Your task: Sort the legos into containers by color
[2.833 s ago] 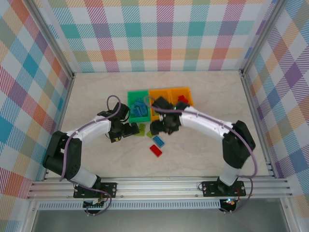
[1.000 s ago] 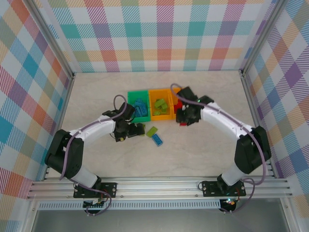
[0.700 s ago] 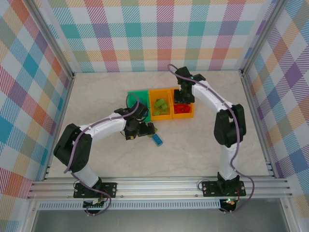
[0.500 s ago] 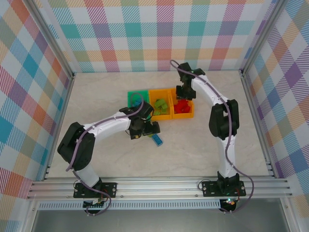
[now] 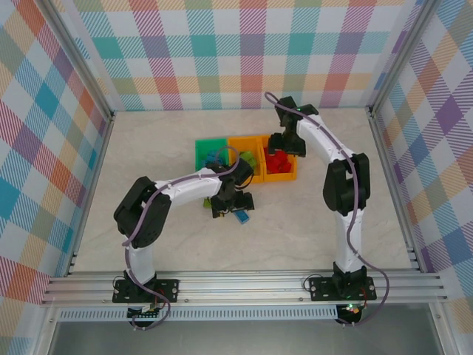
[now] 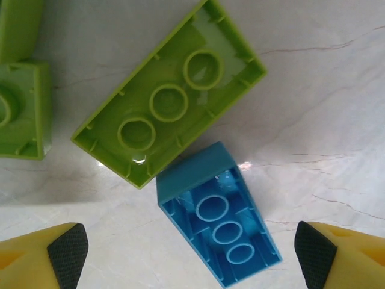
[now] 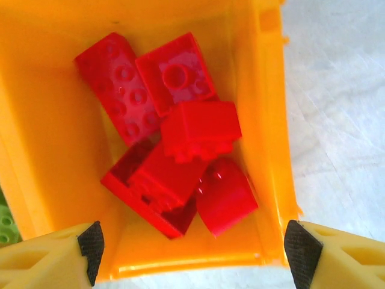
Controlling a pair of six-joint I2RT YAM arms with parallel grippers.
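Two legos lie upside down on the table in the left wrist view: a lime green brick [image 6: 171, 99] and a blue brick [image 6: 222, 232], touching at one corner. My left gripper [image 6: 191, 256] is open just above them, its fingertips on either side of the blue brick. From above, the left gripper [image 5: 235, 205] hovers next to the blue brick [image 5: 241, 217]. My right gripper [image 7: 195, 250] hangs open and empty over the right orange container [image 7: 264, 120], which holds several red bricks [image 7: 180, 150]. From above, the right gripper [image 5: 279, 151] sits over that container [image 5: 290, 176].
The green container [image 5: 201, 148] with blue bricks and the middle orange container [image 5: 250, 178] with lime green bricks stand in a row left of the red one. More lime green pieces [image 6: 21, 108] lie at the left edge of the left wrist view. Checkered walls enclose the table.
My right gripper carried a red brick to the right orange container and opened, and the brick now lies inside. My left arm swung right over the blue and lime green bricks.
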